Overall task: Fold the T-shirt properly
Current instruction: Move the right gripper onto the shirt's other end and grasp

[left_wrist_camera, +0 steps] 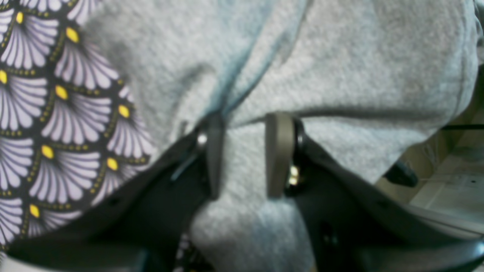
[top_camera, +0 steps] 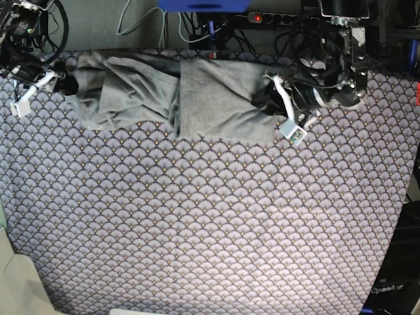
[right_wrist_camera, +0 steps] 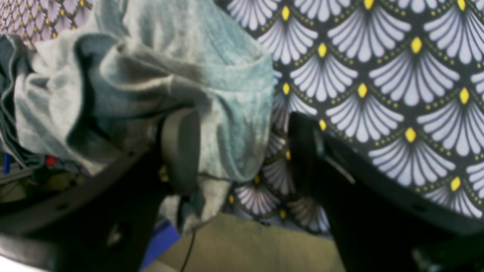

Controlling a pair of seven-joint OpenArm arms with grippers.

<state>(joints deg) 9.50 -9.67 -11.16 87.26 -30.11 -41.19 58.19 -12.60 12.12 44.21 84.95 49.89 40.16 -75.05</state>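
The light grey T-shirt [top_camera: 216, 98] lies crumpled along the far edge of the table, its left half bunched and its right half flatter. My left gripper [left_wrist_camera: 247, 117] is at the shirt's right end [top_camera: 259, 98]. Its jaws are part open over the grey fabric [left_wrist_camera: 340, 75], which fills the gap between them. My right gripper [right_wrist_camera: 240, 115] is at the shirt's left end [top_camera: 69, 84]. Its jaws are wide apart. Bunched fabric [right_wrist_camera: 151, 75] drapes against one finger [right_wrist_camera: 181, 151], and tablecloth shows between the fabric and the other finger.
The purple scallop-patterned tablecloth [top_camera: 210, 230] covers the table. Cables and a power strip [top_camera: 262, 16] crowd the back edge behind the shirt. In the right wrist view the table edge and the tan floor [right_wrist_camera: 245, 245] show just below the gripper.
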